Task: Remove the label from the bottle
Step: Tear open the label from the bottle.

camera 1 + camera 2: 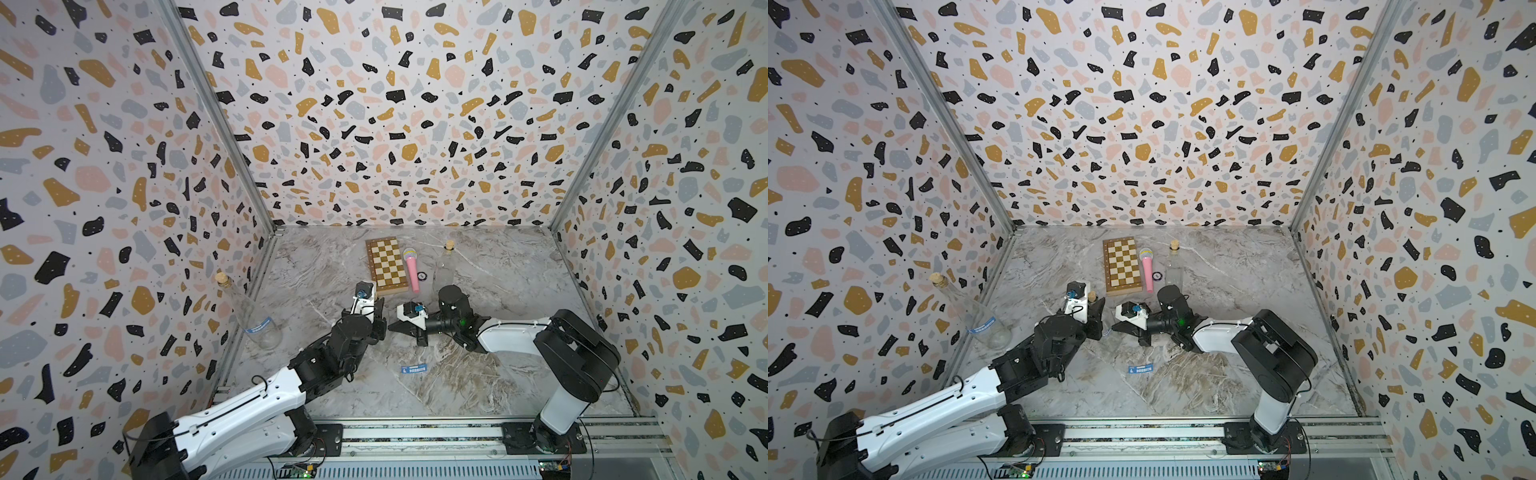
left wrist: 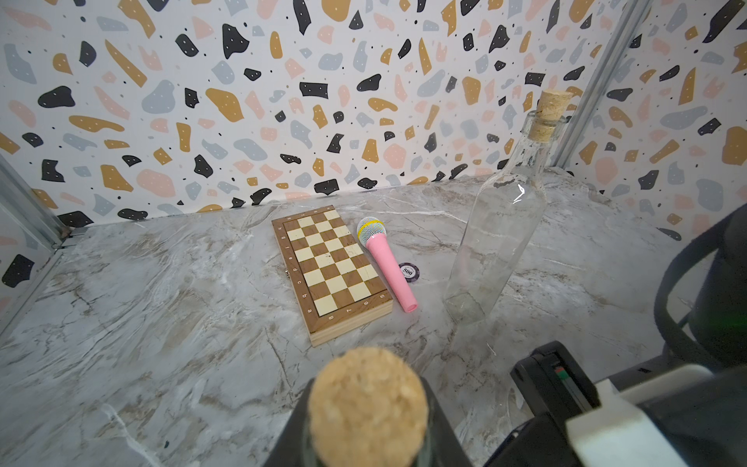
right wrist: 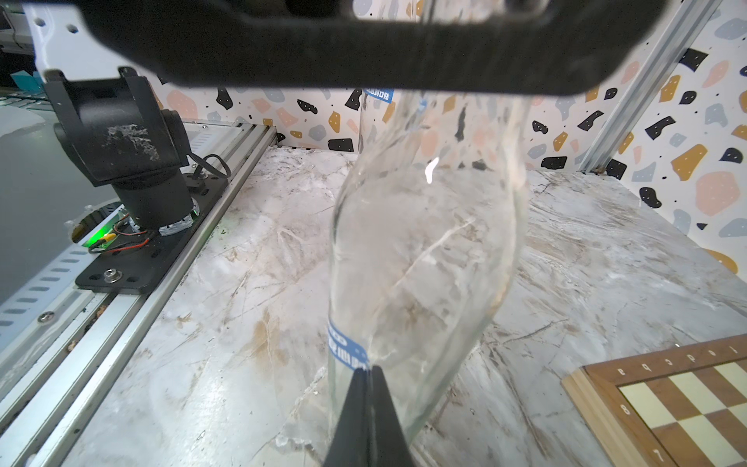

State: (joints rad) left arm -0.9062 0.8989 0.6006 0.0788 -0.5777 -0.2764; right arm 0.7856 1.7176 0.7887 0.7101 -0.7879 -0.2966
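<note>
Top views: the bottle (image 1: 1091,296) is near the middle of the marble desk (image 1: 519,374), between the two arms. Its clear glass hardly shows, and only the cork is plain. The left hand (image 1: 379,316) is at the neck, and the right hand (image 1: 390,328) reaches in low from the opposite side. A loose label (image 1: 413,369) lies flat on the desk nearer the rail, blue with white print too small to read. A second bottle (image 1: 253,320), corked and wearing a blue band, stands by the wall on the left arm's side.

Left wrist view: the cork fills the foreground, blurred, with a dark finger on each side, so the left hand is clamped on the bottle's neck. Beyond lie a chessboard (image 2: 331,275) with 8, 7, 6, 5 and letters on its border, a pink microphone (image 2: 386,263) just beside it, and a chip (image 2: 408,271) reading "500". A third bottle (image 2: 497,226), clear and corked, stands near them.

Right wrist view: the bottle is clear glass, widening from neck to body. The label (image 3: 347,347) is a blue band with white characters, not legible, low on the body. The right hand's tips are pressed together and touch the label's end. Whether a corner is caught between them cannot be told. The chessboard border shows 8 and 7.
</note>
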